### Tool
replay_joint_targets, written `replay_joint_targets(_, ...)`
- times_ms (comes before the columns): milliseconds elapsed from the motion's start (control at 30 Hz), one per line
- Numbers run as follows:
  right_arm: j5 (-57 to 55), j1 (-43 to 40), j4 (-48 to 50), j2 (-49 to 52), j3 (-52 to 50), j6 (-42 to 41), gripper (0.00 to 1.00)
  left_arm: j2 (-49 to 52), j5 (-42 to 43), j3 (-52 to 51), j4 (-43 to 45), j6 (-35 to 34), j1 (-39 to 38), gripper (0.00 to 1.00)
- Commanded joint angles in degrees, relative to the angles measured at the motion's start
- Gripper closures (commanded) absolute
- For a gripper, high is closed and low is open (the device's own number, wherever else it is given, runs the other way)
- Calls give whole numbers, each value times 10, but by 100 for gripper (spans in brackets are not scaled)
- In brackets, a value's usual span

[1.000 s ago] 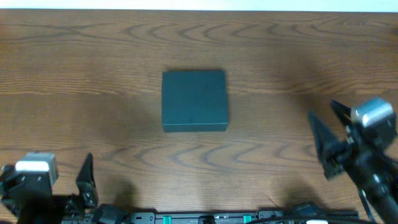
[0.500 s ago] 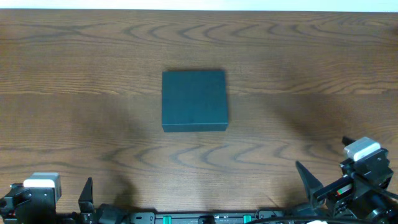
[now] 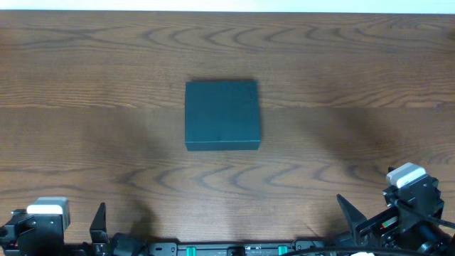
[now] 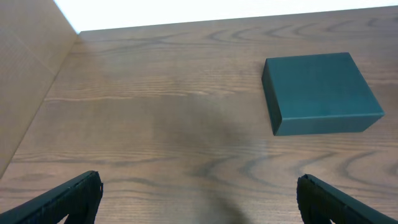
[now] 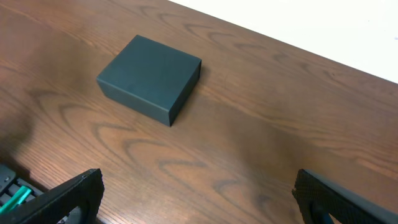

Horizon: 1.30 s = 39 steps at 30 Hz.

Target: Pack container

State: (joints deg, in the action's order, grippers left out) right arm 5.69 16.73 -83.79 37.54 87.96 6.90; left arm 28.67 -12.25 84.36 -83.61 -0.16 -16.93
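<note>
Container [image 3: 222,114] is being shown closed, lid flat, sitting on the table [image 3: 106,64] just above the centre of the overhead frame. Its spot is being kept unchanged from both earlier frames. In the left wrist view the container [image 4: 320,92] is being seen in the upper right. In the right wrist view the container [image 5: 149,78] is being seen in the upper left, turned corner-on. Nothing is touching it.

Left end effector [image 4: 198,180] is being held wide open, fingers spread to the lower left and lower right corners of its view, only bare table between them. In the overhead view it is being parked at the bottom left edge, a touch lower than a second ago, same as half a second ago.

Right end effector [image 5: 198,175] is also being held wide open, nothing gripped. Biggest change: a second ago it was being carried at mid-height on the right edge of the overhead frame. Now it is being tucked into the bottom right corner, shifted only slightly from half a second ago. Both end effectors are being kept well apart from the container.
</note>
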Motion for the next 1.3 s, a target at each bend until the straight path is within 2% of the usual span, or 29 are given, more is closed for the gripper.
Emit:
replay_joint_targets(0,-3,-7,-1,0,0,0,1,-1,-7,2,-1,-1,3,2)
replay_joint_targets(267,-3,-14,-3,-9,0,0,1,-1,-7,2,-1,-1,3,2)
replay_joint_targets(467,-12,-52,16,-57,-26,24,1,-1,-7,2,-1,-1,3,2)
replay_joint_targets(667,-7,-92,191,-153,-180,34,1,-1,-7,2,-1,-1,3,1)
replay_joint_targets(1033,5,-129,323,-253,-450,35,1,-1,-7,2,-1,-1,3,2)
replay_joint_targets(1267,4,-137,467,-314,-631,17,1,-1,-7,2,-1,-1,3,2)
